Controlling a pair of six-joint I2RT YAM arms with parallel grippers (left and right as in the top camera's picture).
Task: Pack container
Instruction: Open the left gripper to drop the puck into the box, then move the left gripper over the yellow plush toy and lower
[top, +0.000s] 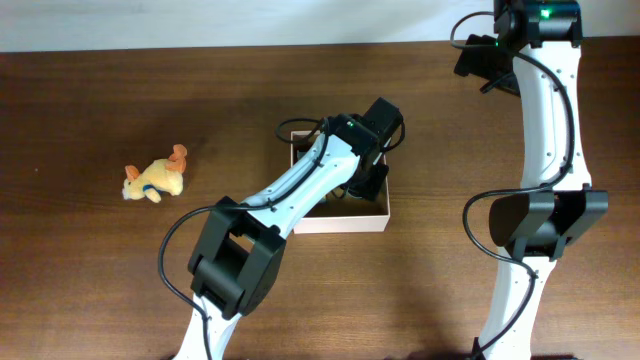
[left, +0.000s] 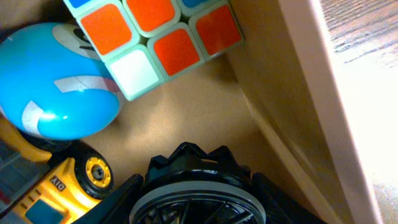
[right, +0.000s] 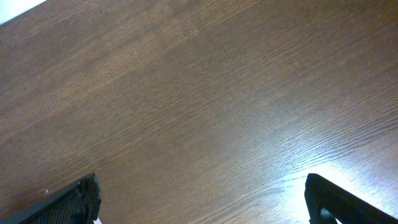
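Holding a black wheel (left: 196, 200) between its half-closed fingers, the left gripper (left: 196, 183) sits low inside the box (top: 340, 226) at mid-table, which also contains a colour cube (left: 161, 37), a blue ball (left: 59, 87) and a yellow toy truck (left: 56, 190), while the right gripper (right: 202, 199) hangs with fingers wide over the wooden table (right: 186, 93).

The table (right: 186, 93) is dark brown with wood grain; the container (top: 340, 222) has white walls and a tan inside. The puzzle cube (left: 155, 37) shows orange-red, white and blue tiles in a pale mint frame, the ball (left: 56, 87) is sky-blue with grey-white marks, the toy vehicle (left: 56, 186) is yellow with a black wheel, and the toy tyre (left: 196, 199) is black with a grey rim. The plush toy (top: 157, 180) is yellow, apparently with orange accents.
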